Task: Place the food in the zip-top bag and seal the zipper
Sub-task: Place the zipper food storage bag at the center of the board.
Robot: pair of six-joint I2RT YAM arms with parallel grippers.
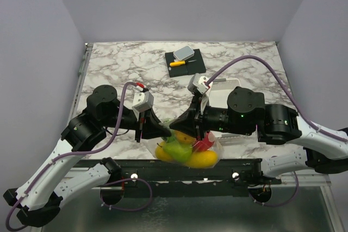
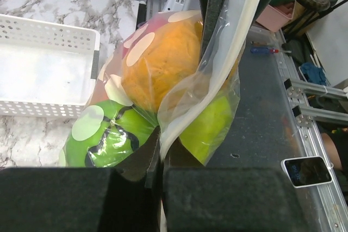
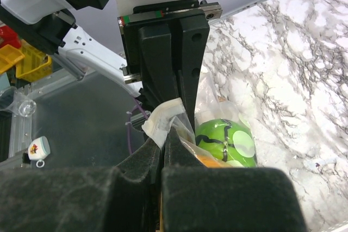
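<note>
The zip-top bag [image 1: 187, 150], clear with white dots, hangs at the table's near edge. It holds the food: an orange fruit [image 2: 163, 63], a green striped fruit [image 2: 109, 134], a yellow-green one [image 2: 209, 129], and red and yellow pieces [image 1: 204, 153]. My left gripper [image 1: 166, 130] is shut on the pale zipper [image 2: 228, 42] along the bag's top edge. Close beside it, my right gripper [image 1: 182, 126] is shut on the same strip, and the strip's end [image 3: 162, 119] pokes out above its jaws. The green fruit [image 3: 223, 142] shows just below.
The white slatted basket [image 2: 43, 63] stands on the marble table right behind the bag, half hidden by my right arm [image 1: 244, 115]. A black board [image 1: 185, 61] carrying a yellow-handled knife and a grey block lies at the back. The metal frame rail [image 1: 179, 169] runs under the bag.
</note>
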